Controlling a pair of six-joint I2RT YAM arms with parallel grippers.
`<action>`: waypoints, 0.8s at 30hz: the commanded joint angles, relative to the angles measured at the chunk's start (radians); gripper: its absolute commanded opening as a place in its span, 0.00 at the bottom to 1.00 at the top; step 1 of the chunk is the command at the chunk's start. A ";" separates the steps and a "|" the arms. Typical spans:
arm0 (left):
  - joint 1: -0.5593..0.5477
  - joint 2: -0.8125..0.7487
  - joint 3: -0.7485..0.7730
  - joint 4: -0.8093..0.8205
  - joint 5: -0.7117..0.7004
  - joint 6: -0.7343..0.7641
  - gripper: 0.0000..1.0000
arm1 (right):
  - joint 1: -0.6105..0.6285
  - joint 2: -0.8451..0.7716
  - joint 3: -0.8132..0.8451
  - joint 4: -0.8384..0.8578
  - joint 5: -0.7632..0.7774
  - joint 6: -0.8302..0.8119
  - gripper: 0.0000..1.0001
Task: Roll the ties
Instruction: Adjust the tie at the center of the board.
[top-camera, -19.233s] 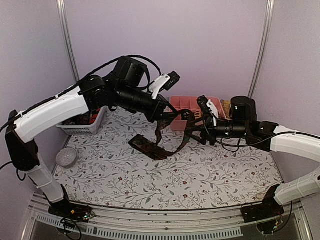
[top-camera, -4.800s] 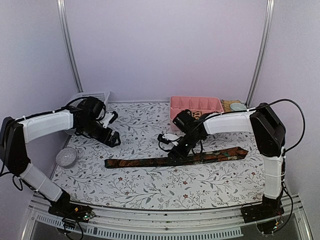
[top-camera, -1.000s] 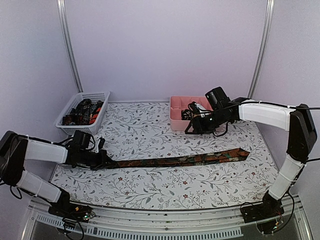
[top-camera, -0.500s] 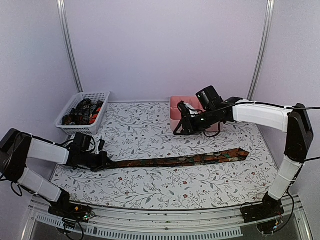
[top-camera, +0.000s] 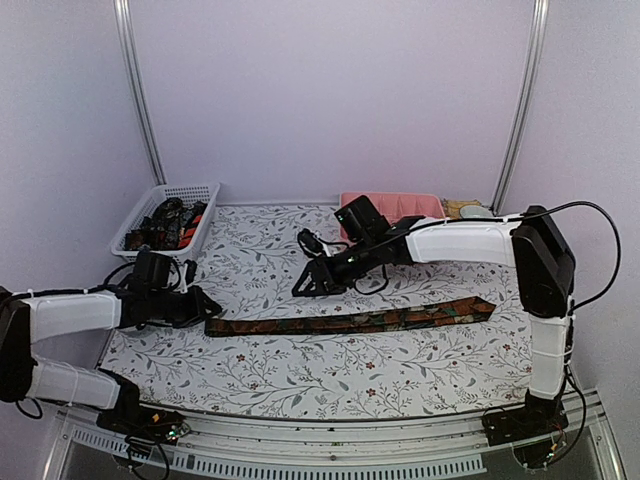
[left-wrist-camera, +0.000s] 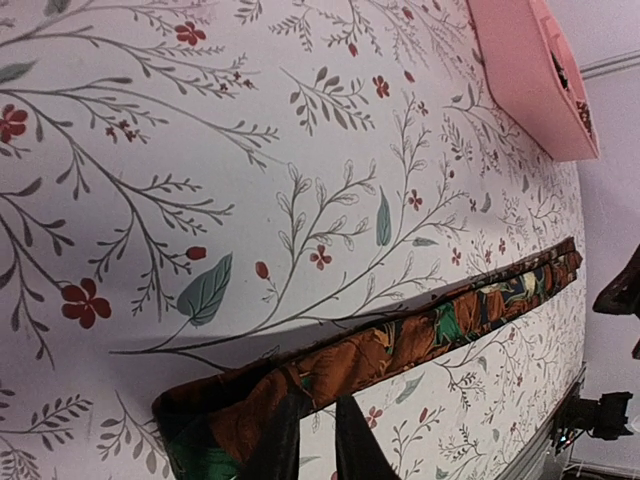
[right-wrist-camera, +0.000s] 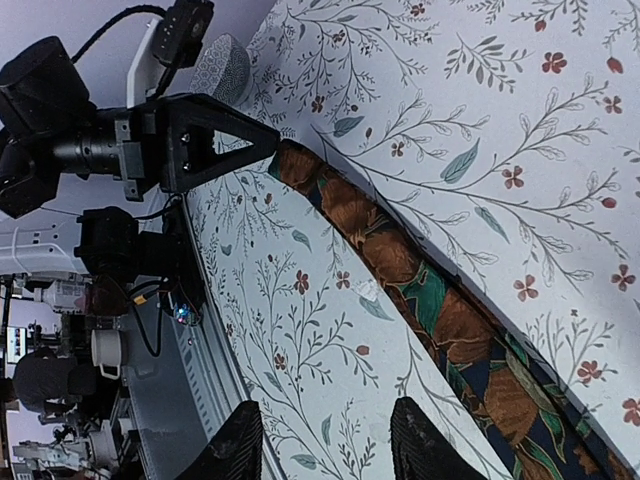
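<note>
Left pincer (left-wrist-camera: 315, 415) hovers slightly open above the tie (top-camera: 350, 321) end; right pincer (top-camera: 300, 289) spread, partly cropped.

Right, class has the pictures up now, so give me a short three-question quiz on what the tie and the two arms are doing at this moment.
1. True or false: the tie on the table is already rolled into a coil.
2. Fill the gap: the right pincer, hovering over the table, is ___ and holds nothing.
3. What grips the tie's end nearest the basket? A. the left pincer B. the right pincer C. nothing

Key
1. False: it lies flat at full length.
2. open
3. C
</note>
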 joint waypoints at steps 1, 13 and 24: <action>0.011 -0.026 -0.004 -0.060 -0.028 -0.021 0.14 | 0.037 0.163 0.060 0.089 -0.083 0.096 0.43; 0.027 -0.007 -0.068 -0.084 -0.082 -0.021 0.11 | 0.051 0.278 0.064 0.067 -0.060 0.125 0.42; 0.051 0.086 -0.121 -0.035 -0.105 -0.018 0.08 | 0.052 0.321 0.031 0.005 -0.008 0.102 0.42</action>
